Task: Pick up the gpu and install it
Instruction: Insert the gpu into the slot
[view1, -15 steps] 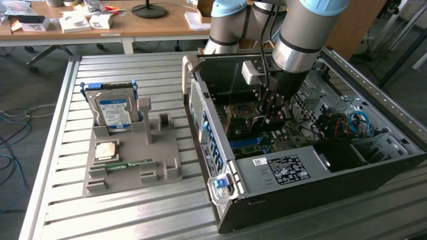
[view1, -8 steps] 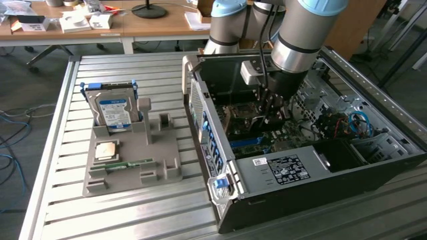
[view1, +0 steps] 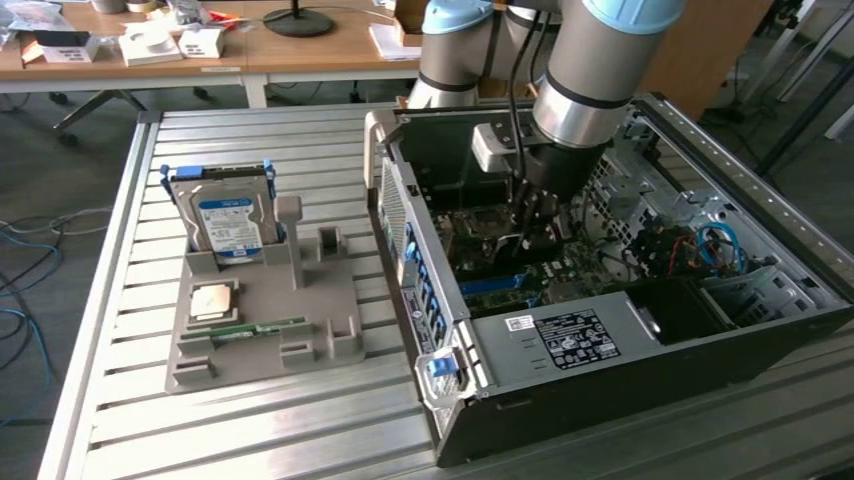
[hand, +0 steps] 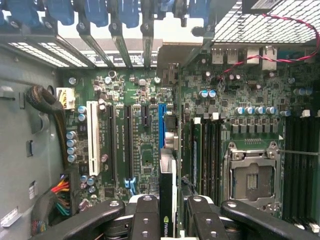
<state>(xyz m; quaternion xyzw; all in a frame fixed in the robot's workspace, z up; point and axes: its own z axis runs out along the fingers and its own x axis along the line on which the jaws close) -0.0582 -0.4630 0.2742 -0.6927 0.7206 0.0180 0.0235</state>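
Observation:
The gpu (hand: 167, 187) is a thin dark card seen edge-on in the wrist view, with a green logo near my fingers. My gripper (hand: 167, 220) is shut on it, one black finger (hand: 144, 216) on each side. The card hangs inside the open computer case (view1: 561, 340), over the green motherboard (hand: 145, 150) and in line with the blue expansion slot (hand: 161, 125). Whether its edge touches the slot I cannot tell. In the exterior view my gripper (view1: 534, 222) reaches down into the middle of the case.
A grey parts tray (view1: 254, 345) lies at the exterior view's left, holding a hard drive (view1: 227, 225), a processor chip (view1: 214, 300) and a green memory stick (view1: 247, 328). Blue card latches (hand: 100, 12), a CPU socket (hand: 252, 177) and loose cables (view1: 714, 245) surround the slot area.

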